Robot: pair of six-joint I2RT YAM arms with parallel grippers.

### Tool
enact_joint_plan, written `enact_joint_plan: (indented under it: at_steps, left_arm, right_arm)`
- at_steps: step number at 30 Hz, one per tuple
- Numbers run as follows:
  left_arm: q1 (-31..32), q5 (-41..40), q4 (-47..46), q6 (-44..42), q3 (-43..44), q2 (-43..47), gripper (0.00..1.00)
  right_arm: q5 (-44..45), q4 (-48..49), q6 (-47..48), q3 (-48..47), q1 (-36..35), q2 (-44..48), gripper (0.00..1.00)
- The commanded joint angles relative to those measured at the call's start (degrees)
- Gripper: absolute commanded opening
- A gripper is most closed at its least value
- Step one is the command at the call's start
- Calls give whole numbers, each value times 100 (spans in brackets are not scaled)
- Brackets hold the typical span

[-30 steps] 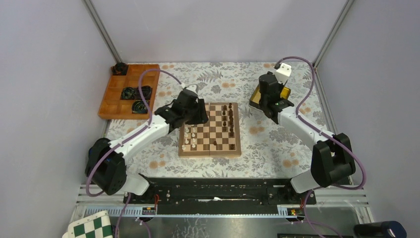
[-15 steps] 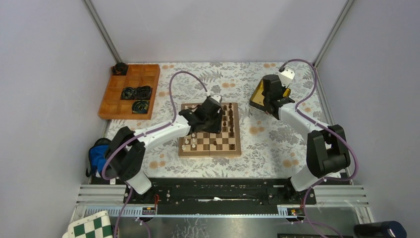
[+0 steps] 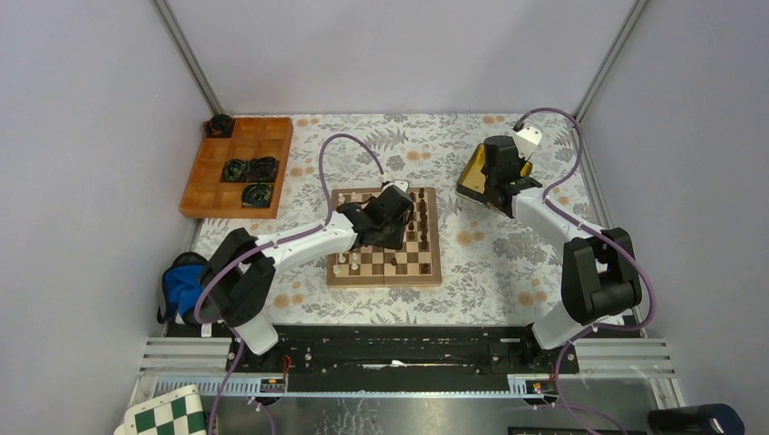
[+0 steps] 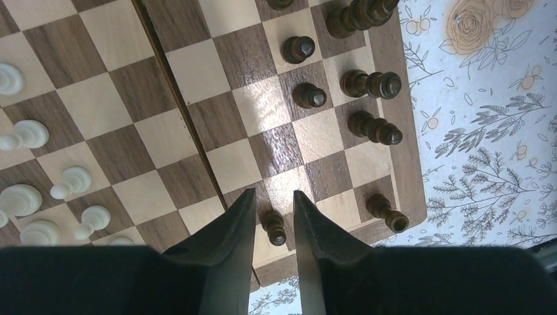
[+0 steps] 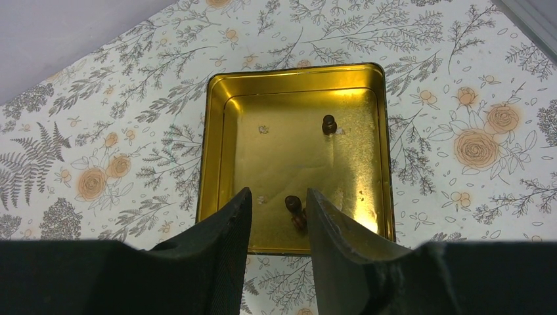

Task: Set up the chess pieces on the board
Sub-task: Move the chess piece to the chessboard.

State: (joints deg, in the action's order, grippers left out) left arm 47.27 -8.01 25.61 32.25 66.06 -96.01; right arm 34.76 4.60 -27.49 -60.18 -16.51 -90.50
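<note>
The board (image 3: 426, 272) lies mid-table. Cream chess pieces (image 4: 26, 134) stand on its left side and dark ones (image 4: 371, 84) along its right edge. My left gripper (image 4: 274, 200) reaches over the middle of the board. Its jaws are open but narrow, still above and short of a standing dark pawn (image 4: 274, 226). My right gripper (image 5: 278, 197) hangs open over a gold tin (image 5: 226, 98), also seen from above (image 3: 472, 177). One dark piece (image 5: 293, 207) lies in the tin, well below its fingers. A second dark piece (image 5: 329, 124) lies farther in.
An orange compartment tray (image 3: 272, 136) with black ring items sits at the far left. A green-and-white checkered board (image 3: 168, 417) pokes out below the arm rail. A blue object (image 3: 181, 281) lies by the left arm's base. The flowered cloth (image 3: 490, 263) covers the table.
My left arm has shifted slightly right and toward the board's near side, and its jaws have narrowed above the dark pawn. My right gripper has settled slightly over the tin.
</note>
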Motion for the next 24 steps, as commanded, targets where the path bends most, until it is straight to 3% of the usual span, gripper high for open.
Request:
enact_joint_plan:
  at_steps: [1,24]
  left_arm:
    - [115,-209,227,130,51,-14,34]
    - [361,-273,584,344,20,-66,38]
  right_arm:
    - [-63,217,-90,-16,34,47,43]
    - [-170,263,-122,85,35,59,42]
